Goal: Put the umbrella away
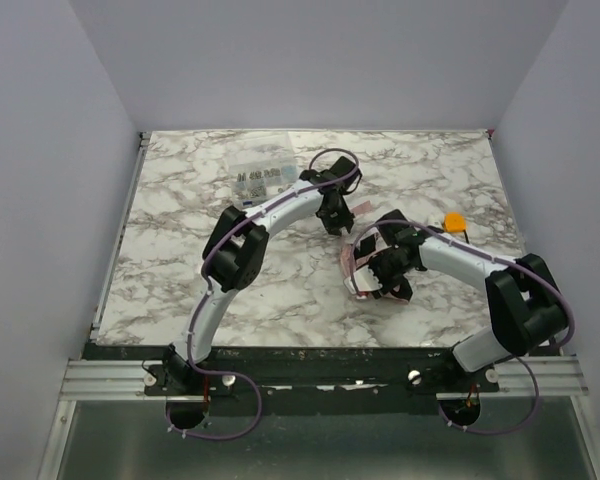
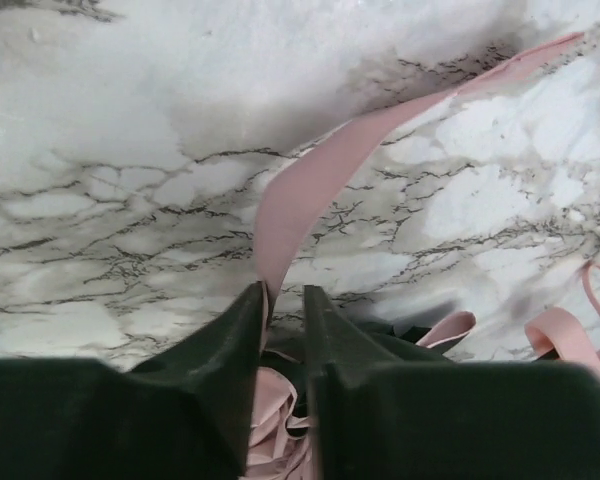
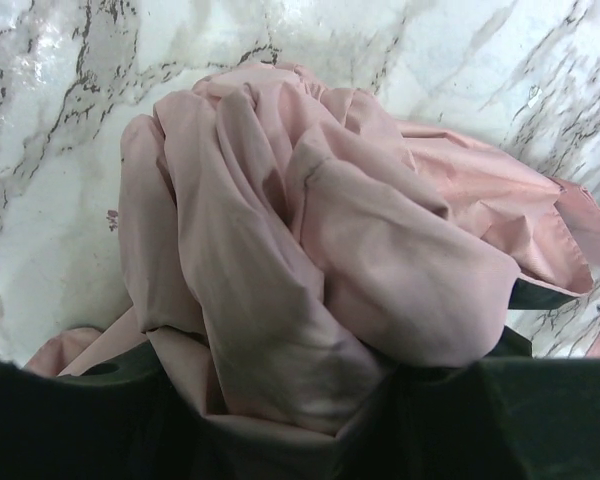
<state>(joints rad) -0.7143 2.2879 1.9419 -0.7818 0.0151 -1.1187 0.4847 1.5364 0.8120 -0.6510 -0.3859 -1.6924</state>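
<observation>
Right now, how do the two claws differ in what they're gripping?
The left gripper is slightly open at the thin flat strap; the right gripper grips the bunched canopy. Left jaws stand nearly closed; right jaws are buried under fabric. Only the right one holds the pink umbrella.

Left pincer (image 2: 283, 298) is hemmed: umbrella (image 1: 365, 262) and right arm (image 1: 460, 262) just right, box (image 1: 258, 176) beyond; bare desk (image 1: 180, 240) opens left.

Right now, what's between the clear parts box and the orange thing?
In the top view, the left hand lies between them, slightly open at the umbrella's strap.
</observation>
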